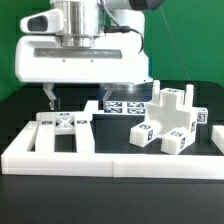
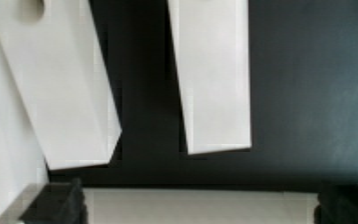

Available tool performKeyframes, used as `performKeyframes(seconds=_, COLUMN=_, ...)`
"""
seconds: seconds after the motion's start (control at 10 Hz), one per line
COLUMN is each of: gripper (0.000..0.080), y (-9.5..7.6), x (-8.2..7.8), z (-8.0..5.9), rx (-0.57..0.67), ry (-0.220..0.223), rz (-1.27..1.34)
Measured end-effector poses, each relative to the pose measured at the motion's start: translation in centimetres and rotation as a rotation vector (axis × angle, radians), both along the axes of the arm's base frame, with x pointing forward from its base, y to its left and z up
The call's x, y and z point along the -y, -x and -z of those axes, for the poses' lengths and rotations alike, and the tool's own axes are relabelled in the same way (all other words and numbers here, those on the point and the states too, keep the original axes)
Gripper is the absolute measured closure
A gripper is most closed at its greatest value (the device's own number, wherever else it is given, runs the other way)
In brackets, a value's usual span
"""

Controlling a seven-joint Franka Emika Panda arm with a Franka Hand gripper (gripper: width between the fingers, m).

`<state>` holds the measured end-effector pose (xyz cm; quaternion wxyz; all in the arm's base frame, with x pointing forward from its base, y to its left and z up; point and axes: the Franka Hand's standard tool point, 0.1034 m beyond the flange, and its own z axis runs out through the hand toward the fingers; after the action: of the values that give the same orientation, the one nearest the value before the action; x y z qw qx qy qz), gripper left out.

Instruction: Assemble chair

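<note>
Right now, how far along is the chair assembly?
Done: little that I can confirm. A blocky cluster of parts sits on the exterior view's right, joints unclear. In hand: nothing, the open pincer hangs by the ladder-like frame. Left: grasping that frame and joining the pieces.

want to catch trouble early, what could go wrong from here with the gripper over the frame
1. The gripper hangs open just above the flat frame. If it comes down off-centre, a fingertip may land on a rung instead of straddling it.
2. The frame lies close by the rail, so a sideways push could jam or tilt it.
3. The marker board sits near one finger and might get struck.
</note>
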<state>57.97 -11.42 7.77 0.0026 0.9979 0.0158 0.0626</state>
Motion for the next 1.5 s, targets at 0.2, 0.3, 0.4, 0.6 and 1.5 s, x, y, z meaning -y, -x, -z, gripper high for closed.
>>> performKeyframes(seconds=0.2, gripper=0.0151, y=0.3, x=-0.4, z=0.5, rx=-0.017, ry=-0.007, rz=-0.002)
performKeyframes(seconds=0.3, gripper=0.0151, y=0.1, x=-0.7, z=0.4, rx=-0.009, ry=-0.005, rz=0.013)
performKeyframes(seconds=0.4, gripper=0.0151, y=0.3, x=-0.9, z=0.5, rx=-0.029, ry=-0.014, rz=0.010)
performKeyframes(seconds=0.6, gripper=0.0151, y=0.8, x=-1.4, z=0.7, rx=-0.076, ry=-0.033, rz=-0.002)
performKeyframes(seconds=1.5, gripper=0.0151, y=0.0, x=-0.5, z=3.4, rx=-0.226, ry=-0.054, rz=-0.079)
